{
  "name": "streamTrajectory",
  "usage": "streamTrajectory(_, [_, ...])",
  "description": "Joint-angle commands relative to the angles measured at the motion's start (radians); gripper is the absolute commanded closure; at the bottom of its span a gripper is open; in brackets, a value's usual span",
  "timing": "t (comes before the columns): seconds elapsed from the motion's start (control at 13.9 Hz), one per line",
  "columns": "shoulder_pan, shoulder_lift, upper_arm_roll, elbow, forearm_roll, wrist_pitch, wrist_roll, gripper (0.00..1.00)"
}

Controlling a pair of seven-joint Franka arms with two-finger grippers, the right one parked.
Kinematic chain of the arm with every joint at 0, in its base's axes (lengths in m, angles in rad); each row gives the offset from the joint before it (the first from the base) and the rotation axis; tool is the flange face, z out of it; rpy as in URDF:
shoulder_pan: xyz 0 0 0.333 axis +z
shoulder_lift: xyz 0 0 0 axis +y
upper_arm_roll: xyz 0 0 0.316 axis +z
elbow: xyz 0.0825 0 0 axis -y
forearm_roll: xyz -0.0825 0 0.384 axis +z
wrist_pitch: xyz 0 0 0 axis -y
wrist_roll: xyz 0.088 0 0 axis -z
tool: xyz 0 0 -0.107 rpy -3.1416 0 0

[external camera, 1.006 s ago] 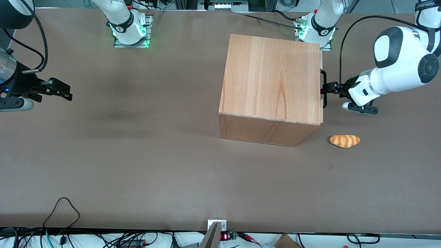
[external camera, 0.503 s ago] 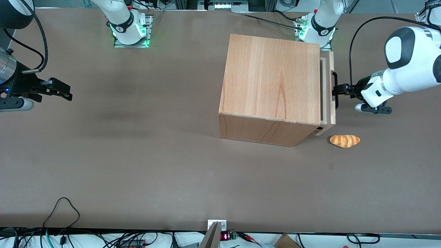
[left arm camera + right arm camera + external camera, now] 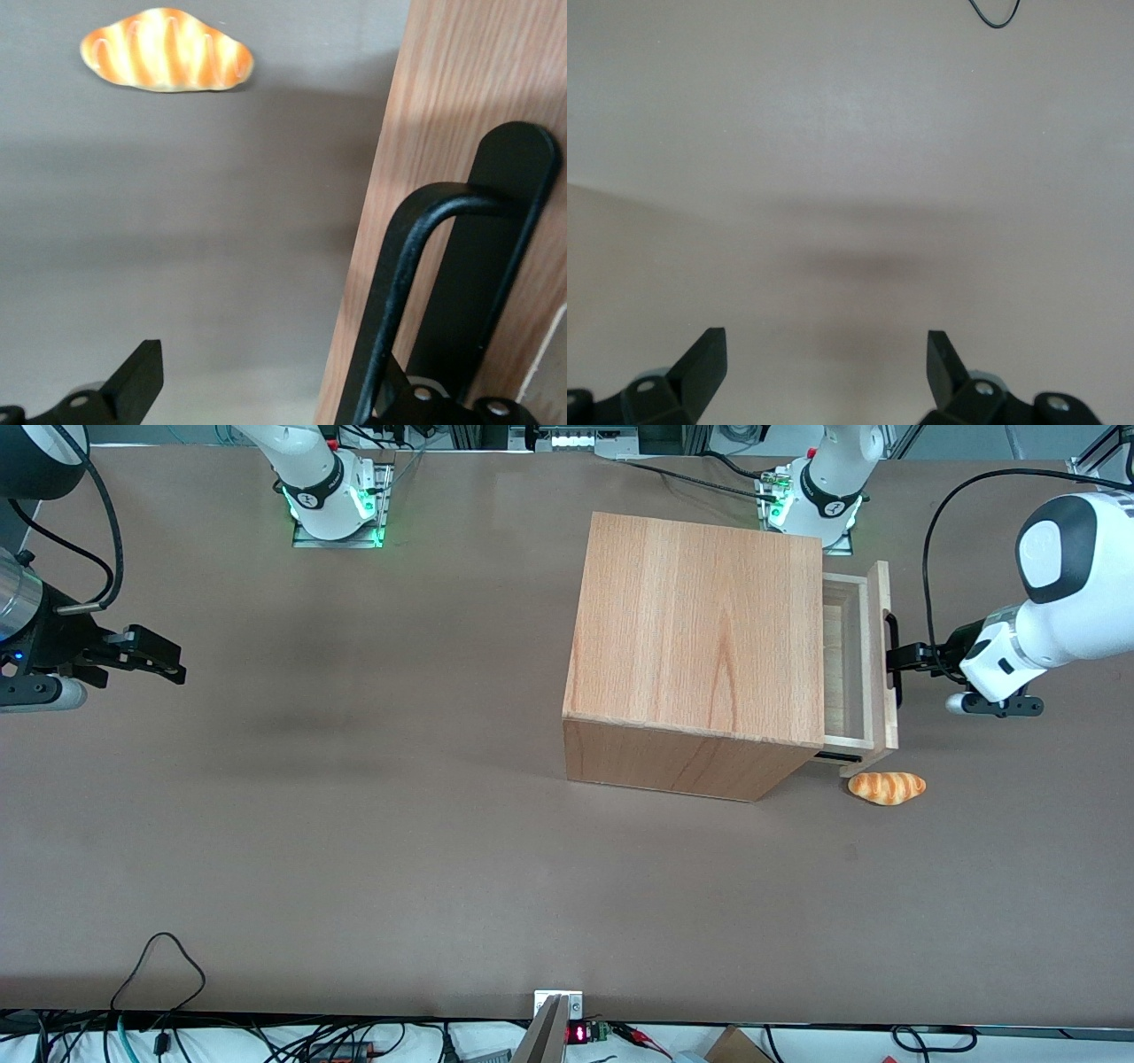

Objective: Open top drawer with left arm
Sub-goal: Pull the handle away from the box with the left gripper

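The top drawer [image 3: 852, 662] stands partly pulled out of the reddish-wood cabinet [image 3: 700, 629], and its pale inside shows. Its flat front panel [image 3: 443, 133] carries a slim black bar handle [image 3: 892, 659] [image 3: 399, 292]. The left arm [image 3: 1054, 611], white with a black joint cap, reaches in from the working arm's end of the table. Its gripper [image 3: 907, 659] [image 3: 266, 376] is at the handle and open. One finger [image 3: 135, 379] hangs free over the table. The other is hooked between the bar and the front panel and mostly hidden.
A striped orange bread roll [image 3: 886, 786] [image 3: 166, 50] lies on the brown table [image 3: 354, 824], just nearer the front camera than the drawer's front corner. The arm bases [image 3: 819, 491] stand at the table's back edge.
The drawer went from closed to partly pulled out, sliding toward the working arm's end of the table. The gripper moved the same way with the handle.
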Motion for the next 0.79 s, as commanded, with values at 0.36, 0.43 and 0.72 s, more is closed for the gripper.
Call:
streamTrajectory(0.36, [0.098, 0.037, -0.004, 0.046, 0.05, -0.002, 0.021, 0.0])
streamTrajectory(0.43, [0.107, 0.038, -0.003, 0.046, 0.05, -0.002, 0.022, 0.0])
streamTrajectory(0.72, [0.15, 0.04, -0.004, 0.058, 0.095, -0.005, 0.022, 0.0])
